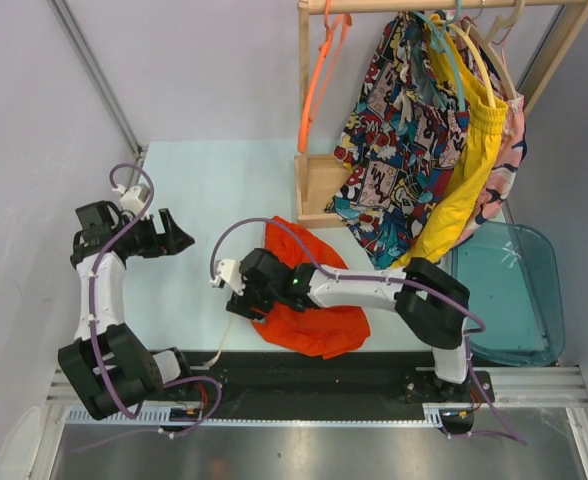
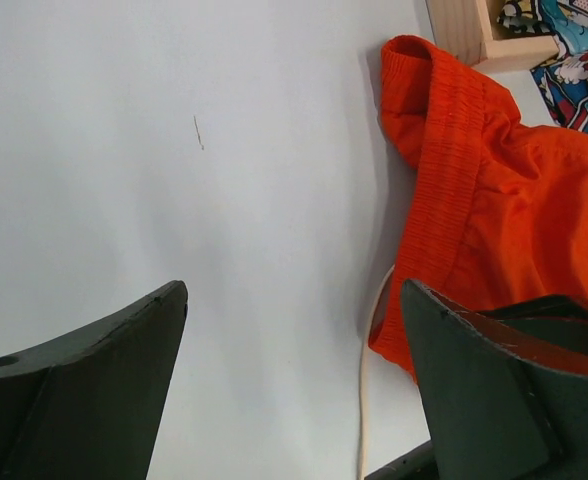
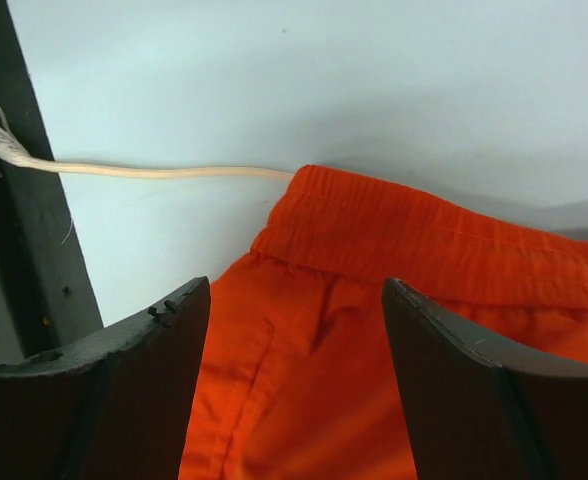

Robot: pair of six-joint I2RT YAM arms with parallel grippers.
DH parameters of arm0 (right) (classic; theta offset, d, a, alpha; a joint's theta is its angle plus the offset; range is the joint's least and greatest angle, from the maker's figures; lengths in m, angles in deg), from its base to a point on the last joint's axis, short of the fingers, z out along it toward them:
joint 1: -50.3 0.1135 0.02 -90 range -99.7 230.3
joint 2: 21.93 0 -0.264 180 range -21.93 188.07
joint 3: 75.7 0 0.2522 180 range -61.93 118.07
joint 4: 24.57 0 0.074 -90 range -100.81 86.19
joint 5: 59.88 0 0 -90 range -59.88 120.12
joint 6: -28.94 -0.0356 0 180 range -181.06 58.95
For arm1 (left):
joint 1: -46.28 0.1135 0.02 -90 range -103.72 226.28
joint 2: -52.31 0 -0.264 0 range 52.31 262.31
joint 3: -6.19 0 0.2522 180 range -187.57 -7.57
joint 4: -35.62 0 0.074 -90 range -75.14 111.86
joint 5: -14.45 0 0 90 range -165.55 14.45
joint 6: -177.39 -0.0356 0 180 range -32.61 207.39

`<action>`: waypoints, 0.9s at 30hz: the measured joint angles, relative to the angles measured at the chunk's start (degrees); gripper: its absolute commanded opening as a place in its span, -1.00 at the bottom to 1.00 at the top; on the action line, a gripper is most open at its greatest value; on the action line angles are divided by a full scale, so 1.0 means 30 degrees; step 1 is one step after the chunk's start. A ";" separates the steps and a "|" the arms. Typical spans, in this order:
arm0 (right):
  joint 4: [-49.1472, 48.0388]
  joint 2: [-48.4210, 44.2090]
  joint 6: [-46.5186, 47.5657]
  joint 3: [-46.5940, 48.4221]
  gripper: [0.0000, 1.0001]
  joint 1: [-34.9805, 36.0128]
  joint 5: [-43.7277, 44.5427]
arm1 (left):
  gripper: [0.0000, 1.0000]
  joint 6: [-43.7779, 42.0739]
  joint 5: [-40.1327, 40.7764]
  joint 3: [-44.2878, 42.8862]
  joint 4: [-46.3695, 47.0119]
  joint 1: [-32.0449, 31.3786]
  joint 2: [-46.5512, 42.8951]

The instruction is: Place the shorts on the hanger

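Observation:
The orange-red shorts (image 1: 314, 322) lie crumpled on the table near its front edge, elastic waistband (image 3: 424, 240) toward the left. Their cream drawstring (image 3: 154, 172) trails out to the black rail. My right gripper (image 1: 246, 300) hovers open over the waist end of the shorts (image 3: 304, 400), fabric showing between its fingers, nothing pinched. My left gripper (image 1: 182, 240) stands open over bare table to the left of the shorts (image 2: 514, 200), its jaws empty (image 2: 294, 290). The orange hanger (image 1: 319, 75) hangs from the wooden rack's rail at the back.
The wooden rack (image 1: 319, 185) also carries comic-print shorts (image 1: 394, 140) and yellow shorts (image 1: 464, 170) on other hangers. A teal translucent bin (image 1: 509, 290) sits at the right. A black rail (image 1: 324, 370) runs along the table's near edge.

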 measured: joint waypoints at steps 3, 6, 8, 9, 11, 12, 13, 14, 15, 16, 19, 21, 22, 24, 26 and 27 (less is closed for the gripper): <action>-0.0561 0.0882 -0.0306 0.0015 0.47 0.0240 0.0561 | 0.85 -0.0007 -0.0073 -0.0044 -0.0015 0.0022 0.0000; -0.1122 0.1778 -0.0321 0.0073 0.36 0.0240 0.1086 | 0.85 -0.0015 -0.0080 -0.0044 -0.0066 0.0015 0.0000; -0.1202 0.2186 -0.0321 0.0073 -0.06 0.0240 0.1217 | 0.85 -0.0036 -0.0080 -0.0044 -0.0131 0.0022 0.0000; -0.1217 0.2361 -0.0291 0.0073 -0.21 0.0219 0.1246 | 0.85 -0.0051 -0.0080 -0.0044 -0.0160 0.0022 0.0000; -0.1188 0.2616 -0.0342 0.0095 -0.74 0.0175 0.1217 | 0.85 -0.0124 -0.0080 -0.0044 -0.0189 0.0029 0.0000; -0.1166 0.2652 -0.0306 0.0124 -0.90 0.0175 0.1173 | 0.85 -0.0168 -0.0080 -0.0044 -0.0211 0.0036 0.0000; -0.1129 0.2652 -0.0160 0.0146 -1.00 0.0189 0.1144 | 0.84 -0.0182 -0.0080 -0.0044 -0.0219 0.0044 0.0000; -0.0991 0.2601 -0.0189 0.0211 -1.00 0.0182 0.1151 | 0.84 -0.0197 -0.0102 -0.0044 -0.0226 0.0051 0.0000; -0.0721 0.2426 -0.0182 0.0233 -1.00 0.0146 0.1166 | 0.83 -0.0240 -0.0138 -0.0044 -0.0226 0.0066 0.0000; -0.0452 0.2200 -0.0080 0.0240 -1.00 0.0087 0.1056 | 0.83 -0.0350 -0.0197 -0.0044 -0.0226 0.0073 0.0000; 0.1173 0.0444 0.0240 0.0233 -1.00 -0.0197 0.0270 | 0.82 -0.0743 -0.0306 -0.0044 -0.0204 0.0087 0.0000; 0.2215 -0.1698 0.0517 0.0240 -1.00 -0.0656 -0.0831 | 0.83 -0.1151 -0.0401 -0.0044 -0.0117 0.0087 0.0000; 0.2754 -0.3118 0.0685 0.0240 -1.00 -0.1064 -0.1523 | 0.84 -0.1333 -0.0459 -0.0044 -0.0066 0.0080 0.0007; 0.3672 -0.6105 0.0867 0.0430 -1.00 -0.2382 -0.2900 | 0.84 -0.1814 -0.0656 -0.0044 0.0168 -0.0131 0.0102; 0.4459 -0.8728 0.1078 0.0787 -1.00 -0.4371 -0.4262 | 0.85 -0.2237 -0.0874 -0.0044 0.0539 -0.0590 0.0299; 0.4779 -0.9668 0.1151 0.0954 -1.00 -0.5231 -0.4758 | 0.85 -0.2375 -0.0998 -0.0044 0.0707 -0.0816 0.0357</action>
